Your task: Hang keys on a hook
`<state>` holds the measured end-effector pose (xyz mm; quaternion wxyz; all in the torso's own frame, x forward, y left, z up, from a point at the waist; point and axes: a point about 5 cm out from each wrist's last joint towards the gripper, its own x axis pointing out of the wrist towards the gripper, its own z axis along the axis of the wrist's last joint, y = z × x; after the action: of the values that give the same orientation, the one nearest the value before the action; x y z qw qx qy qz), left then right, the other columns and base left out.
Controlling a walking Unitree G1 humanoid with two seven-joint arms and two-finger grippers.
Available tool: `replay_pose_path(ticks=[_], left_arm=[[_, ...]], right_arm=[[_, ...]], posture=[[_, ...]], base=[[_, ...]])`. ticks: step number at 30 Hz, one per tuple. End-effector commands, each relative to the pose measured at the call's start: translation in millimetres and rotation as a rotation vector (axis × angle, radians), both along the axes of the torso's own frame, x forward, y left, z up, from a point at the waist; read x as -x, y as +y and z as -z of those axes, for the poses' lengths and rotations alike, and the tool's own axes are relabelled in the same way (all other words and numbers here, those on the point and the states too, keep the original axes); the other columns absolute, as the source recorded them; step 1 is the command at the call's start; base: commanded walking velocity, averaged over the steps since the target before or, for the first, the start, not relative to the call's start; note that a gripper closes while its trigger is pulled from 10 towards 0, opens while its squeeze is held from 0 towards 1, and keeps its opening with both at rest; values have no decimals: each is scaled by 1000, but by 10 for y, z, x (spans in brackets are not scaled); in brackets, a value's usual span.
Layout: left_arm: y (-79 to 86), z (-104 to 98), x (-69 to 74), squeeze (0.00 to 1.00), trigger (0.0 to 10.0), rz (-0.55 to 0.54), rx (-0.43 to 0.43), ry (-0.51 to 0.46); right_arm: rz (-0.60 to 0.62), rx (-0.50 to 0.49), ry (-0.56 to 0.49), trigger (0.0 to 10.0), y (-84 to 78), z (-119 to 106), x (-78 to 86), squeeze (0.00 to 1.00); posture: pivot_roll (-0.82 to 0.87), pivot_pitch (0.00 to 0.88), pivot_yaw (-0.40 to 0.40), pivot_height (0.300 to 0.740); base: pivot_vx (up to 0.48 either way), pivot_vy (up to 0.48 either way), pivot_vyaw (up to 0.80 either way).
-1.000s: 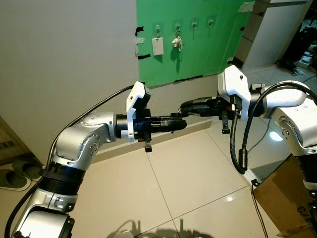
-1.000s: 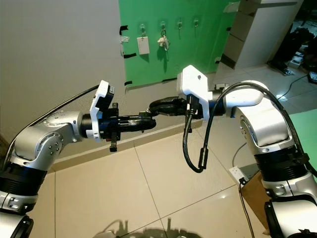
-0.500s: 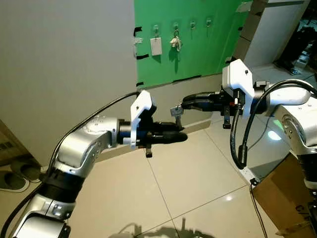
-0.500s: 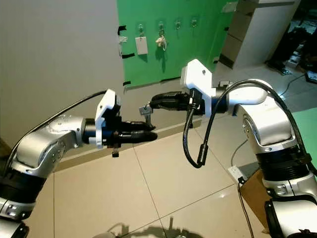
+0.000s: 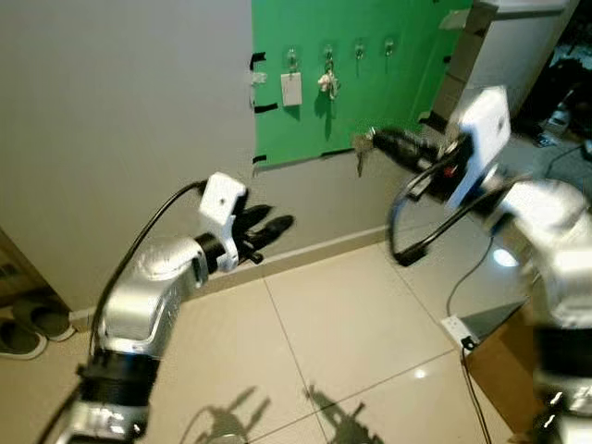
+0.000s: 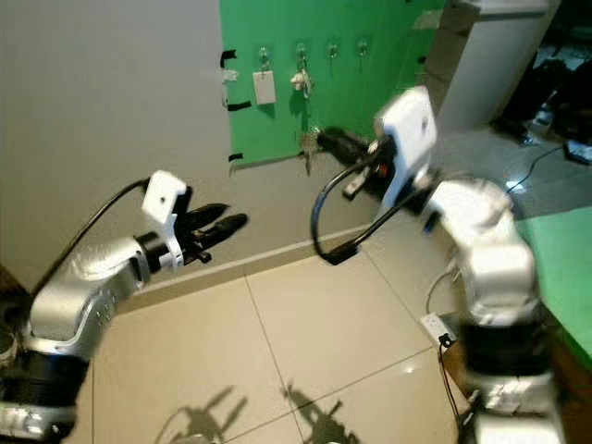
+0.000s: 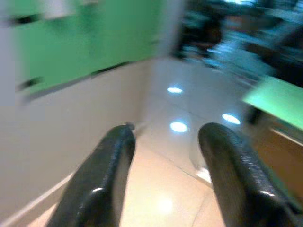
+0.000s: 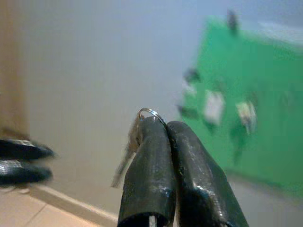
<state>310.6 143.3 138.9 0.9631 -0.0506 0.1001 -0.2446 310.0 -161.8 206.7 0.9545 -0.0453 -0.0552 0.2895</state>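
A small bunch of keys (image 5: 360,154) on a ring hangs from my right gripper (image 5: 374,139), which is shut on the ring and held up in front of the green board (image 5: 407,92). In the right wrist view the keys (image 8: 127,152) dangle beside the closed fingertips (image 8: 152,126). Along the top of the board runs a row of clear hooks (image 5: 360,46). One holds a white tag (image 5: 291,88), the one beside it another key bunch (image 5: 326,81). Lower and to the left, my left gripper (image 5: 275,218) stands open and holds nothing; its fingers (image 7: 112,158) are spread.
The green board is taped to a grey wall (image 5: 129,111) above a beige tiled floor (image 5: 324,342). A white cabinet (image 5: 518,46) stands at the right, a cardboard box (image 5: 504,379) at the lower right, and shoes (image 5: 18,335) at the far left.
The keys passed from the left gripper to the right one. The left gripper drew back to the left and opened. The right gripper moved with the keys toward the green board.
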Motion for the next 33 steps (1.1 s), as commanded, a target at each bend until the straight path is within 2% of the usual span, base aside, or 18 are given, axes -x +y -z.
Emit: replay_pose_path(ticks=[1, 3, 4, 5, 6, 8, 10, 12, 14, 16, 21, 22, 25, 33], left_arm=[[118, 34, 8, 1000, 10000, -182, -25, -20], [114, 57, 24, 1000, 10000, -206, -34, -23], [61, 98, 65, 0, 10000, -242, -80, -47], [26, 101, 80, 0, 10000, -263, -67, -62], [26, 101, 80, 0, 10000, -263, -67, -62], [-32, 94, 93, 0, 10000, -293, -59, -86], [-45, 82, 82, 0, 10000, -330, -54, -113], [-38, 78, 67, 0, 10000, -356, -32, -121], [1, 79, -27, 0, 10000, -415, -51, -127], [-14, 110, -60, 0, 10000, -406, -74, -122], [35, 253, -56, 0, 10000, -442, -124, -75], [147, 382, -30, 0, 10000, -495, -137, -23], [336, 538, 14, 0, 10000, -590, -142, 53], [295, 493, -89, 0, 10000, -604, -104, 45]], right_arm=[[182, -14, -61, 0, -44, 66, 49, 0], [217, -19, -68, 0, -37, 112, 72, 0], [333, -123, -37, 0, -50, 227, 116, 0], [393, -113, -51, 0, -60, 299, 150, 0], [393, -113, -51, 0, -60, 299, 150, 0], [473, -114, -69, 0, -63, 389, 202, 0], [481, -62, -72, 0, -11, 466, 224, 0], [488, -69, -71, 0, 5, 482, 224, 0], [503, -88, -81, 0, -6, 458, 177, 0], [514, -90, -76, 0, -31, 463, 149, 0], [551, -131, -32, 0, -89, 552, 137, 0], [570, -125, -2, 0, -123, 644, 146, 0], [575, -97, 28, 0, -158, 756, 176, 0], [562, -102, 33, 0, -135, 801, 174, 0]], posture=[[0, 0, -17, 740], [0, 0, -17, 740], [0, 0, -18, 740], [-4, 0, -15, 740], [-4, 0, -15, 740], [-4, 0, -10, 740], [-5, 0, -7, 740], [-6, 0, -6, 740], [-11, 0, -2, 740], [-13, 0, -1, 740], [-19, 0, 1, 740], [-25, 0, 4, 740], [-21, 0, 5, 740], [-25, 0, 11, 740]], base=[[0, 0, 0], [0, 0, 0], [0, 0, 0], [0, 0, 0], [0, 0, 0], [0, 0, 0], [0, 0, 0], [0, -349, 0], [272, -392, 0], [274, -390, 0], [275, -390, 0], [274, -390, 0], [271, -393, 685], [272, -392, 636]])
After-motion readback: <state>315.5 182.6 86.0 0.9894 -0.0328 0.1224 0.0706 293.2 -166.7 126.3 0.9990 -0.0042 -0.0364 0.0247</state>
